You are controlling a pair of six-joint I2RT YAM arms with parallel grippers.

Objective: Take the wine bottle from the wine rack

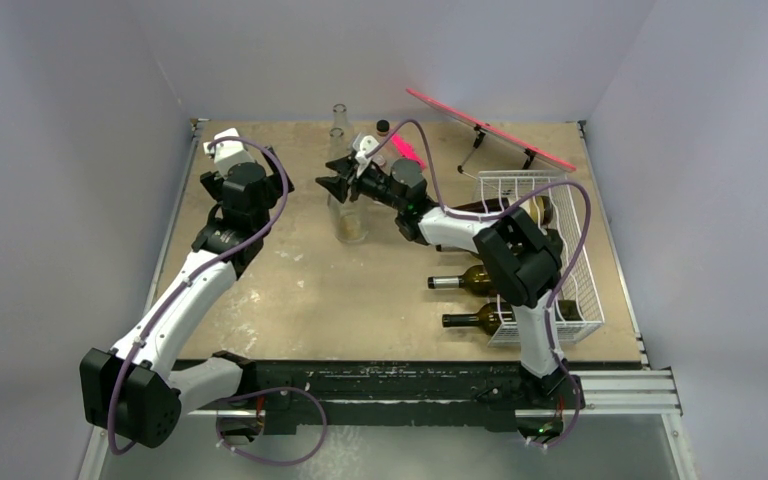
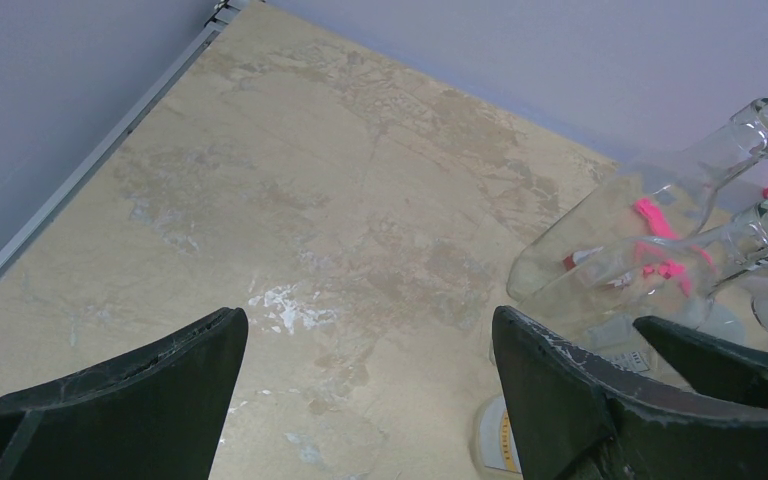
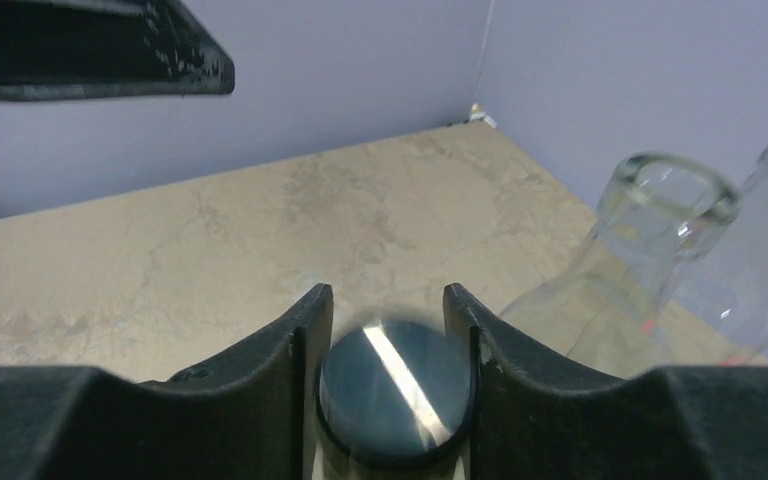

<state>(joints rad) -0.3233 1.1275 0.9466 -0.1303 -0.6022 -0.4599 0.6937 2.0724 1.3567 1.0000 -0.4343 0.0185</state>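
The white wire wine rack (image 1: 578, 262) stands at the right of the table, with dark wine bottles (image 1: 472, 281) lying in it, necks pointing left. My right gripper (image 1: 338, 183) reaches left of the rack. In the right wrist view that gripper (image 3: 388, 300) is opening around the dark round cap (image 3: 395, 385) of a pale bottle (image 1: 348, 222) standing upright on the table. My left gripper (image 1: 245, 175) hovers at the back left, and its wrist view shows it (image 2: 370, 320) open over bare table.
Clear empty bottles (image 1: 340, 120) stand at the back just beyond the right gripper and show in both wrist views (image 2: 660, 200) (image 3: 665, 200). A pink flat board (image 1: 490, 128) leans on a stand behind the rack. Walls close in the back and both sides.
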